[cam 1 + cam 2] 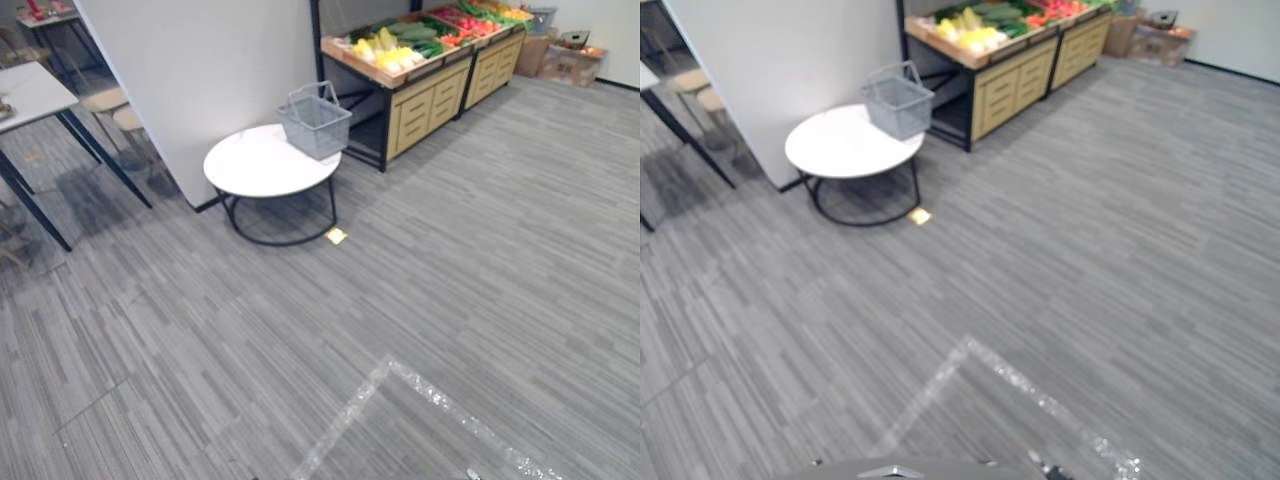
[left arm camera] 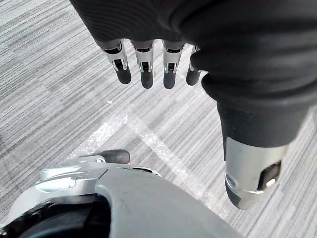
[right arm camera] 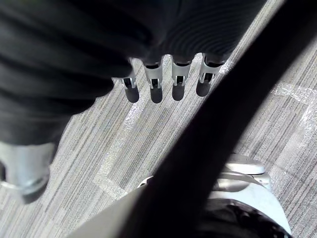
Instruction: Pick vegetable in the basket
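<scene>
Far ahead, vegetables (image 1: 405,42) fill the stand (image 1: 430,100) by the shopping basket (image 1: 315,120); left robot hand (image 2: 146,69) and right robot hand (image 3: 155,84) hang slack, empty.

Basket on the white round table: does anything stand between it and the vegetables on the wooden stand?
Nothing visible does. The grey basket sits on the round table at the edge nearest the wooden stand; the vegetables lie uncovered on top.

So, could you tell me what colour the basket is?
The basket is grey; left eye view shows it best.
</scene>
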Tool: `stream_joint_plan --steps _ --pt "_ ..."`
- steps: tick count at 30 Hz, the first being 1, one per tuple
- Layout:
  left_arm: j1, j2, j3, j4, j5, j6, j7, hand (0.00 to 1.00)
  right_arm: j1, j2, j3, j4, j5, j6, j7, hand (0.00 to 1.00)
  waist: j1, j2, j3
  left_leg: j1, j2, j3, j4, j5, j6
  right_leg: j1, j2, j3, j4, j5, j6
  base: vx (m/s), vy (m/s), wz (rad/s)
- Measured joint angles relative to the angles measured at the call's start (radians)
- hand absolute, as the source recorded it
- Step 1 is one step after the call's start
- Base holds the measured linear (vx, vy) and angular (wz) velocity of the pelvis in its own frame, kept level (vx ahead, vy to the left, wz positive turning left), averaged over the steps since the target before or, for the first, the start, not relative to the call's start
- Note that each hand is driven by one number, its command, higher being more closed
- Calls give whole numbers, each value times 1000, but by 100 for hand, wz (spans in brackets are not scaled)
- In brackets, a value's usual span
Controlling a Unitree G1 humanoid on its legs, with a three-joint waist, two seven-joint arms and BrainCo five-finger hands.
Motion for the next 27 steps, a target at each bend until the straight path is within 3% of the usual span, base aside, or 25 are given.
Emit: stream_joint_plan --steps 8,27 --pt "-8 8 -10 -3 29 -33 17 0 -21 7 0 -1 1 -3 -1 0 1 -12 17 14 -3 18 2 -4 -6 10 -5 7 -2 0 3 -40 -9 -5" --pt "-10 10 -18 6 22 -32 -6 0 -28 5 2 -3 -2 -3 -1 0 0 -14 21 20 -3 42 -7 0 -1 10 -1 16 -18 4 5 -15 -15 -2"
